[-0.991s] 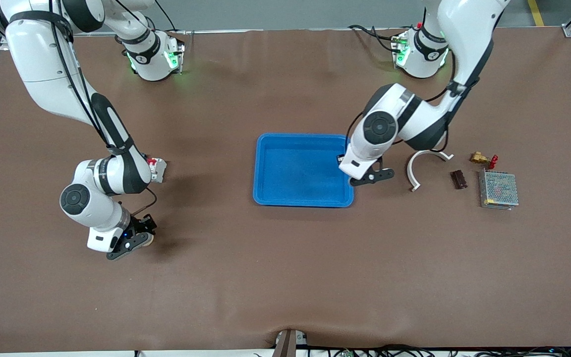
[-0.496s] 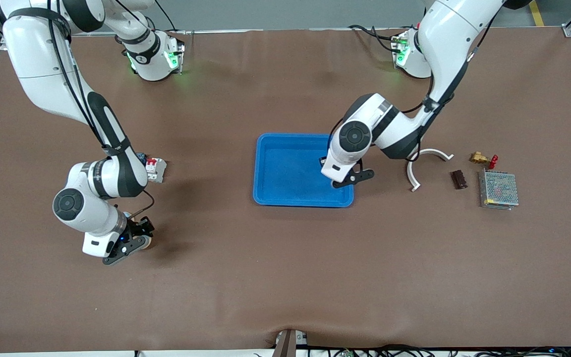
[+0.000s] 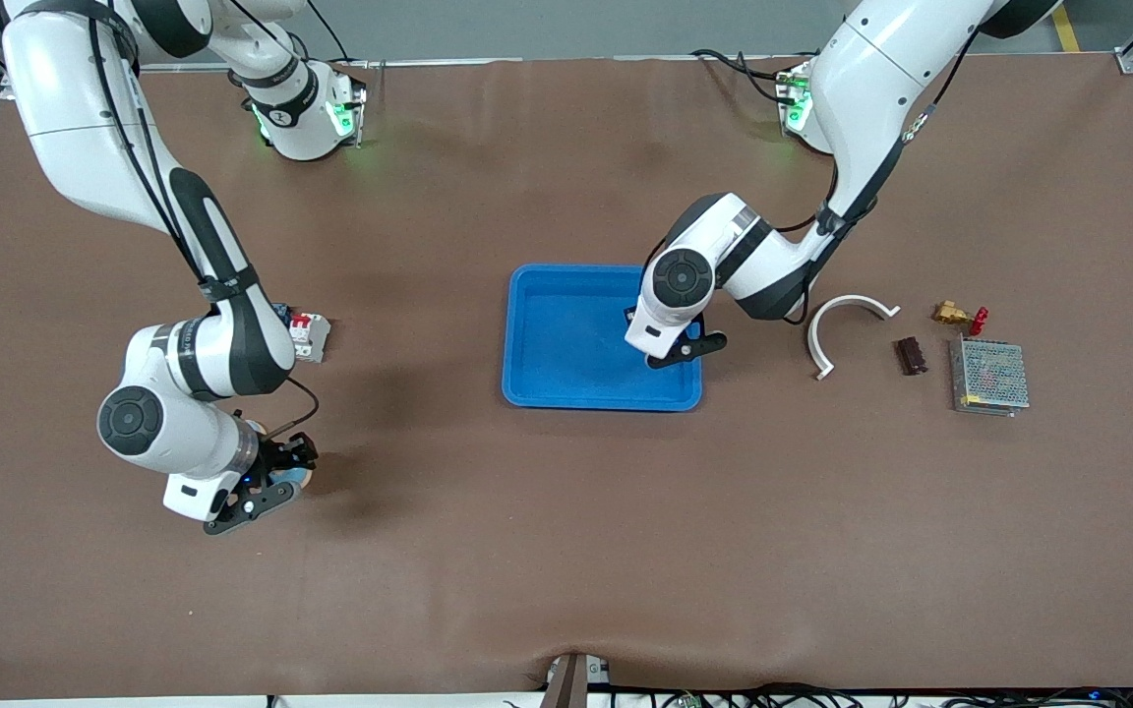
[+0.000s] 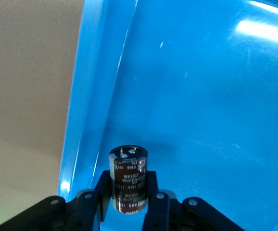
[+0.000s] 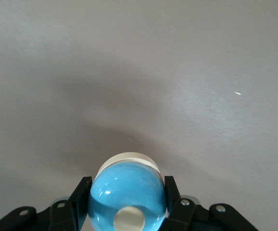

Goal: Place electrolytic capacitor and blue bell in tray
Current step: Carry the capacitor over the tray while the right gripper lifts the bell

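The bright-blue tray [image 3: 566, 334] lies at the table's middle. My left gripper [image 3: 673, 354] is over the tray's inside, near the rim at the left arm's end. In the left wrist view it [image 4: 128, 204] is shut on a dark brown electrolytic capacitor [image 4: 128, 175], held upright above the tray floor [image 4: 201, 96]. My right gripper [image 3: 271, 489] is low over the table toward the right arm's end. In the right wrist view it [image 5: 127, 204] is shut on the blue bell [image 5: 127, 190], a glossy blue dome with a white base.
A red-and-white switch block [image 3: 309, 334] lies beside the right forearm. Toward the left arm's end lie a white curved piece [image 3: 842, 324], a small brown block [image 3: 910, 355], a brass fitting with a red handle [image 3: 958, 316] and a metal mesh box [image 3: 989, 375].
My left gripper has carried the capacitor from beside the tray's rim to over its inside. My right gripper has shifted slightly with the bell in it.
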Available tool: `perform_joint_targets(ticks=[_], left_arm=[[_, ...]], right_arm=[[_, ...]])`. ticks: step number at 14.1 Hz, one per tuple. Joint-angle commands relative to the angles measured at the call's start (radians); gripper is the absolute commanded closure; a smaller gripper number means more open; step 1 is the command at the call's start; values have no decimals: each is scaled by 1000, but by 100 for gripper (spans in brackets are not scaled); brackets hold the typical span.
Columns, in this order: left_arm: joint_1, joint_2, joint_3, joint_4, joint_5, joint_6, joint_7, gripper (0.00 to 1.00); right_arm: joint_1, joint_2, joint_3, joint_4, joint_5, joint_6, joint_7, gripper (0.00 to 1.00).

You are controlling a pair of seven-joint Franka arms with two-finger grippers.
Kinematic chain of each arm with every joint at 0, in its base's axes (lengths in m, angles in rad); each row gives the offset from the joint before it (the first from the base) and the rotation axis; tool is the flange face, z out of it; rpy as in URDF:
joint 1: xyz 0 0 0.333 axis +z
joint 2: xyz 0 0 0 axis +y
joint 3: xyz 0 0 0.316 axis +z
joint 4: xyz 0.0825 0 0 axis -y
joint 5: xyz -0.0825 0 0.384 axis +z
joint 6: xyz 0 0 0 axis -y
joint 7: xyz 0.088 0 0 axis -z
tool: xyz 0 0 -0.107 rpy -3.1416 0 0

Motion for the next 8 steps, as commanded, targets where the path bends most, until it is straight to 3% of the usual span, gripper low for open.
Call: perform_joint_targets(ticks=[1,8], left_arm=[[-2,12,0,4,28,-15,-18,100],[-5,33,9,7,34,-15,-40,100]], right_arm=[[9,-41,35,-5,-3,-53,127,57],[75,-92,105,2,-5,-103,471,57]])
